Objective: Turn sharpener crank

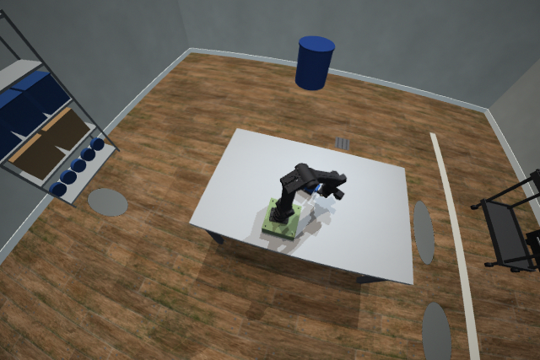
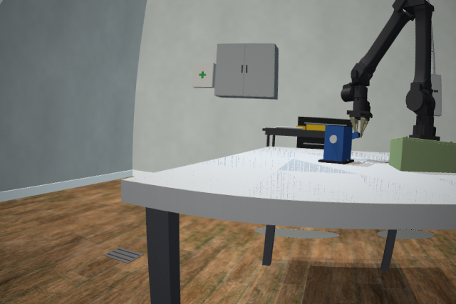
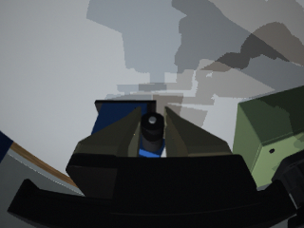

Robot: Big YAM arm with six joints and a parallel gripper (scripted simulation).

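The blue box-shaped sharpener (image 2: 337, 143) (image 3: 121, 116) stands upright on the white table (image 2: 257, 179) (image 1: 362, 233). It has a pale round spot on its near face and a black base. Its crank sticks out on the right side. My gripper (image 2: 360, 130) (image 3: 152, 112) points down beside that side and is shut on the crank's dark knob (image 3: 151, 124), which sits between the tan fingers at the height of the sharpener's top. In the top view the arm (image 1: 314, 180) hides most of the sharpener.
The arm's green base block (image 2: 421, 154) (image 1: 282, 225) (image 3: 273, 129) stands on the table close to the right of the sharpener. A dark bench with a yellow thing (image 2: 316, 127) stands behind the table. A blue barrel (image 1: 314, 62) is by the far wall.
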